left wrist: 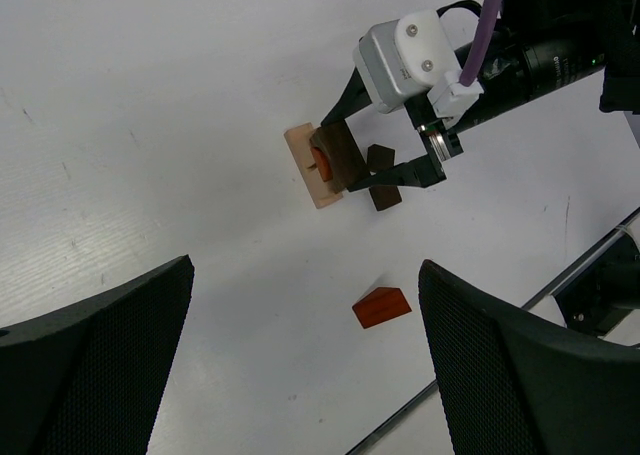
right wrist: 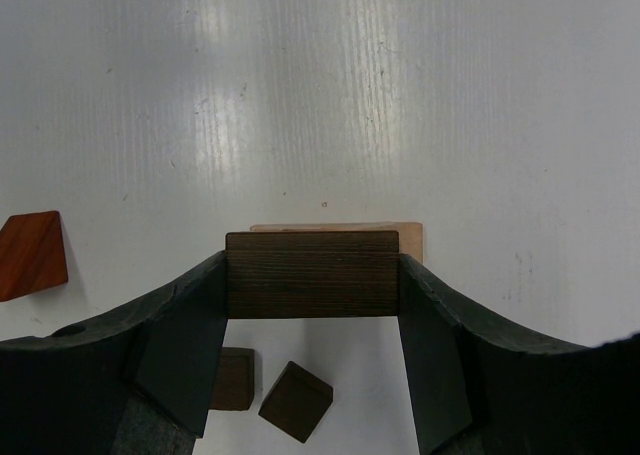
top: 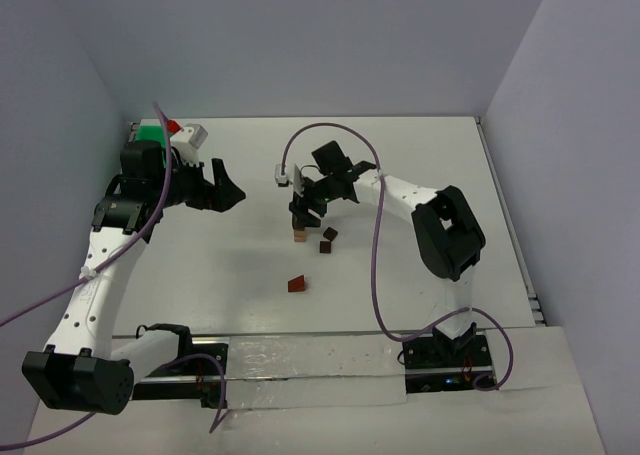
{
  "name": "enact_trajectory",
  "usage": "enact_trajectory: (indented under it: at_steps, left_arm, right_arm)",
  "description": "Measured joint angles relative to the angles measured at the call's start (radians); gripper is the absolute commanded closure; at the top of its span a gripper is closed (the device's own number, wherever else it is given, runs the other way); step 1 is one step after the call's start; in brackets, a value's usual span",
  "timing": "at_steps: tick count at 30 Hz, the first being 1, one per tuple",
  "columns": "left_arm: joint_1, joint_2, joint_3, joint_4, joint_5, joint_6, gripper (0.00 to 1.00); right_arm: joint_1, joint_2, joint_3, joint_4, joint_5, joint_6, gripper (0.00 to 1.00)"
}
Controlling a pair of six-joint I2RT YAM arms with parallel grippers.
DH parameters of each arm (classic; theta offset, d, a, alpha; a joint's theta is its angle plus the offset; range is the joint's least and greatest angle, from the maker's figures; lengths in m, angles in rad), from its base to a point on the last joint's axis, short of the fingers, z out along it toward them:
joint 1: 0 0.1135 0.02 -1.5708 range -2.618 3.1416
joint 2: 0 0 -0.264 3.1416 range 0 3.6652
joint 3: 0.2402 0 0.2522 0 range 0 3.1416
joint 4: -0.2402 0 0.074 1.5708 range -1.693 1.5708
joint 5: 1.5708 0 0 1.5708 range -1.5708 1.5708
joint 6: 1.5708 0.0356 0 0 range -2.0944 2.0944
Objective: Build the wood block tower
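My right gripper (right wrist: 311, 275) is shut on a dark brown cuboid block (right wrist: 311, 274), gripping its two ends. It holds the block on or just above a light tan block (right wrist: 410, 237). In the top view this gripper (top: 303, 213) sits over the small stack (top: 299, 235). In the left wrist view the stack shows the tan block (left wrist: 308, 165), a reddish piece (left wrist: 320, 160) and the dark block (left wrist: 338, 153). A reddish-brown wedge (top: 297, 284) lies alone nearer the arm bases. Two small dark cubes (right wrist: 296, 400) lie beside the stack. My left gripper (top: 225, 190) is open and empty, left of the stack.
A green tray (top: 150, 132) with a red object (top: 193, 135) stands at the far left corner behind the left arm. Walls close the table at the back and sides. A metal rail (top: 300, 360) runs along the near edge.
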Motion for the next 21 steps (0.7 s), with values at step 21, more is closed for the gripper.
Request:
enact_trajectory:
  at_steps: [21]
  left_arm:
    - [0.005,0.0,0.0,0.0,0.034,0.007,0.01]
  right_arm:
    - [-0.011,0.002,-0.028,0.036,0.0,0.023,0.47]
